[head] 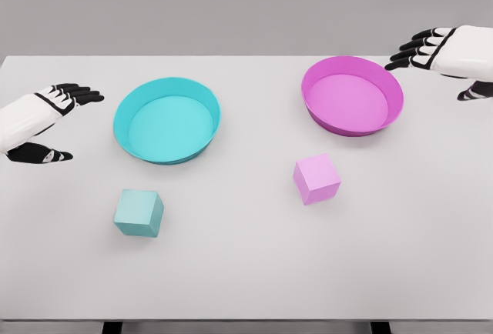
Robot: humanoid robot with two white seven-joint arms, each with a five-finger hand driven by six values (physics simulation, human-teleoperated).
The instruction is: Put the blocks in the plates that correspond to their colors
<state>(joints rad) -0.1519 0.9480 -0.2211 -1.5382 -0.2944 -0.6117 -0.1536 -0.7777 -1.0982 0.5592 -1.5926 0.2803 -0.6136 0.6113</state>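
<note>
Both your hands, left hand [46, 115] and right hand [439, 51], hover with fingers spread, empty. Risk: the pink block [316, 178] sits skewed; careless grasps may slip, missing the pink plate [393, 88].

Two plates [167, 121] [353, 95] side by side on the table [246, 272], one block [139, 213] [316, 178] before each.

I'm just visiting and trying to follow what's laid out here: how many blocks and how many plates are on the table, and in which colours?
Blocks: 2, a teal block and a pink block.
Plates: 2, a teal plate and a pink plate.
Total: 4 things on the table.
</note>
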